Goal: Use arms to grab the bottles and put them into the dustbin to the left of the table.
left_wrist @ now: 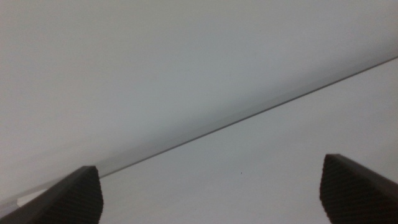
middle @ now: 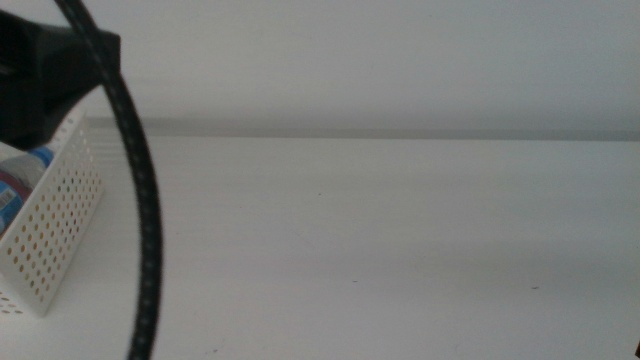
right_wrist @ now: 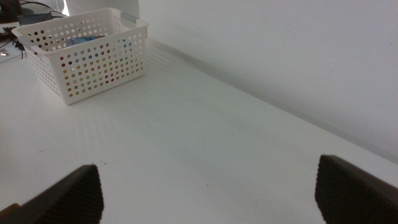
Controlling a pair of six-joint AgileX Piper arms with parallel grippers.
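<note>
Right gripper [right_wrist: 208, 186]: it waits high over the table, far from the basket. Its two dark jaws stand wide apart with nothing between them.
Left gripper [left_wrist: 211, 186]: its jaws are spread wide too, and hold nothing. Its camera sees only bare table and wall.
Table [middle: 400, 250]: big, white and flat.
Cable [middle: 143, 230]: a black cord hangs down in front, on the left side of the middle view.
Left arm [middle: 40, 75]: a dark, blurry shape above the basket, at the top left.
Dustbin [middle: 55, 225]: the white basket with little round holes sits on the table's left side.
Bottles [middle: 25, 170]: something with blue and red lies inside the basket. I cannot tell which bottles they are.
Wall [middle: 400, 60]: plain and pale, behind the table.
</note>
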